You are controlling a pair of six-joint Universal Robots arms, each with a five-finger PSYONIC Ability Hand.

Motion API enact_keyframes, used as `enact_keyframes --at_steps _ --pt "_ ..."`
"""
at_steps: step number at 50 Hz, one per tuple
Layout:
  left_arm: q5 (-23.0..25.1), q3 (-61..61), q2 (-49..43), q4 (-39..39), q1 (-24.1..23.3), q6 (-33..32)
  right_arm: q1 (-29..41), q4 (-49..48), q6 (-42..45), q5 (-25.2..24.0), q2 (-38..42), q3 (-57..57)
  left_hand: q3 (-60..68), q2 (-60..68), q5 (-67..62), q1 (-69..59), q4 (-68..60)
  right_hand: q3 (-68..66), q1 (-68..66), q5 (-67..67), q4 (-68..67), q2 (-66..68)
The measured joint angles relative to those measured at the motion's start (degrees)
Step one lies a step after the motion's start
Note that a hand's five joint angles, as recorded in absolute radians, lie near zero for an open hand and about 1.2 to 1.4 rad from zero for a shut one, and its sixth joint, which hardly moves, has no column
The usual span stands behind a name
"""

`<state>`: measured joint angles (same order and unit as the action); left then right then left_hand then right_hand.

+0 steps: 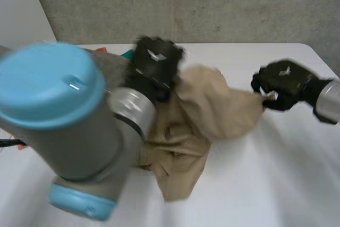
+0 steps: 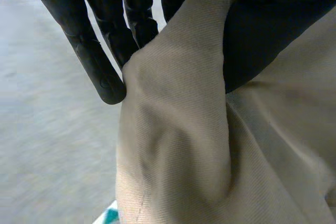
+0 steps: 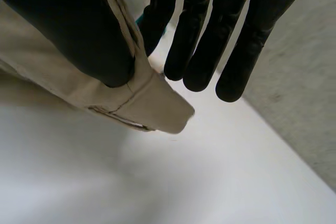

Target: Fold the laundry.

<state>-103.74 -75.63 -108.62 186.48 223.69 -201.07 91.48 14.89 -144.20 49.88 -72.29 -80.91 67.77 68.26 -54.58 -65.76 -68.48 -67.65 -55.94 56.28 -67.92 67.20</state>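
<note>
A tan garment [image 1: 212,104] hangs crumpled over the middle of the white table [image 1: 276,174], lifted at two places. My left hand [image 1: 155,62] holds its far edge; in the left wrist view the tan garment [image 2: 184,129] is pinched between the thumb and the fingers [image 2: 100,61]. My right hand [image 1: 281,81] holds the garment's right end well above the table. In the right wrist view the thumb presses a stitched hem corner of the tan garment [image 3: 152,103] against a finger, while the other fingers [image 3: 236,35] stay straight beside it.
My left arm [image 1: 69,126] covers the near left part of the table. Something teal [image 1: 127,54] and something orange [image 1: 101,50] lie behind the left hand. A concrete wall [image 1: 212,3] rises behind the table's far edge.
</note>
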Motion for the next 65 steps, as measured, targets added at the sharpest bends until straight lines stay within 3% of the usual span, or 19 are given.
enact_keyframes --at_steps 6,11,13,15,16,17,20,30,33,34,36,37,38,43,50,56,60,65 --pt "-1.49 -1.89 1.04 1.28 4.10 2.82 2.20 7.65 -4.46 2.23 -1.90 4.22 0.00 0.01 0.00 0.00 0.00 0.00 0.00 0.27 0.00 0.00" --pt "-1.44 -1.26 -3.94 1.32 4.91 3.13 7.61 10.54 -5.12 8.84 4.74 7.14 0.00 0.09 0.00 0.00 -0.01 0.48 0.31 -0.12 0.52 -0.44" --pt "-1.43 -0.60 -5.93 1.27 5.05 3.10 9.57 10.87 -5.24 11.74 7.60 8.14 0.00 0.09 0.00 0.00 -0.01 10.41 7.78 -8.92 10.67 -10.98" --pt "-1.43 0.06 -7.52 1.24 5.19 3.06 10.88 10.95 -5.32 13.76 9.52 8.82 0.00 0.09 0.00 0.00 -0.01 10.41 7.78 -8.92 10.67 -10.98" --pt "-1.43 0.52 -8.49 1.22 5.34 3.01 11.99 10.92 -5.39 15.55 11.16 9.33 0.00 0.10 0.00 0.00 -0.01 26.52 21.21 -24.44 26.75 -27.38" --pt "-1.44 0.85 -9.16 1.18 5.50 2.97 12.66 10.89 -5.46 16.66 12.13 9.65 0.00 0.10 0.00 0.00 -0.02 34.53 27.63 -32.57 34.69 -34.81" --pt "-1.47 1.35 -10.01 1.17 6.38 2.88 13.48 10.79 -5.73 18.11 13.29 10.01 0.00 0.10 0.00 0.00 -0.02 46.90 37.88 -45.37 47.26 -46.35" --pt "-1.32 1.85 -10.14 1.16 8.96 2.69 13.54 10.79 -5.91 17.89 12.97 9.73 0.00 0.10 0.00 0.00 -0.01 55.60 44.79 -52.44 54.65 -54.77" --pt "-1.21 1.93 -10.50 1.17 9.04 2.75 13.93 10.13 -6.06 17.55 14.02 9.75 0.00 0.10 0.00 0.00 -0.02 46.97 37.24 -44.89 46.78 -46.30" --pt "-1.07 1.99 -10.87 1.17 9.05 2.78 14.36 9.43 -6.30 17.46 14.89 9.99 0.00 0.10 0.00 0.00 -0.01 33.40 25.85 -32.36 33.55 -32.54" --pt "-0.89 2.10 -11.28 1.19 9.05 2.80 14.52 9.12 -6.40 17.46 15.20 10.10 0.00 0.10 0.00 0.00 -0.02 27.80 20.71 -27.10 27.94 -26.76" --pt "-0.44 2.52 -12.20 1.24 9.05 2.80 15.67 6.14 -7.61 17.61 17.42 11.44 0.00 0.10 0.00 0.00 -0.02 5.76 3.92 -6.59 6.61 -4.55" --pt "-0.23 2.83 -12.64 1.24 9.05 2.79 16.02 4.95 -8.24 17.74 18.06 12.03 0.00 0.10 0.00 0.00 -0.02 2.11 1.42 -2.67 2.55 -1.05" --pt "1.18 6.56 -15.57 1.47 9.15 2.52 16.84 -1.87 -12.56 18.70 19.43 15.58 0.07 0.16 0.00 0.00 -0.17 -0.06 0.18 -0.52 0.01 0.25" --pt "3.26 23.93 -20.58 6.27 11.76 1.98 17.10 -24.54 -20.97 23.63 15.85 23.79 0.26 0.27 0.00 0.00 -0.26 -0.06 0.18 -0.52 -0.01 0.25" --pt "5.70 34.30 -18.63 22.54 14.45 2.10 17.46 -47.38 -21.72 29.31 10.33 25.89 0.47 0.35 0.00 0.00 -0.28 -0.06 -0.68 -0.52 -0.09 0.25" --pt "7.52 33.35 -16.00 28.72 15.01 2.24 17.57 -51.73 -21.53 30.57 8.48 26.52 0.47 0.35 0.00 0.00 -0.28 -0.06 -0.68 -0.52 -0.09 0.25" --pt "8.28 22.32 -13.45 29.13 14.38 2.60 17.41 -48.14 -21.32 30.19 7.58 23.68 0.48 0.35 0.00 0.00 -0.28 -0.06 -0.68 -0.52 -0.09 0.25"
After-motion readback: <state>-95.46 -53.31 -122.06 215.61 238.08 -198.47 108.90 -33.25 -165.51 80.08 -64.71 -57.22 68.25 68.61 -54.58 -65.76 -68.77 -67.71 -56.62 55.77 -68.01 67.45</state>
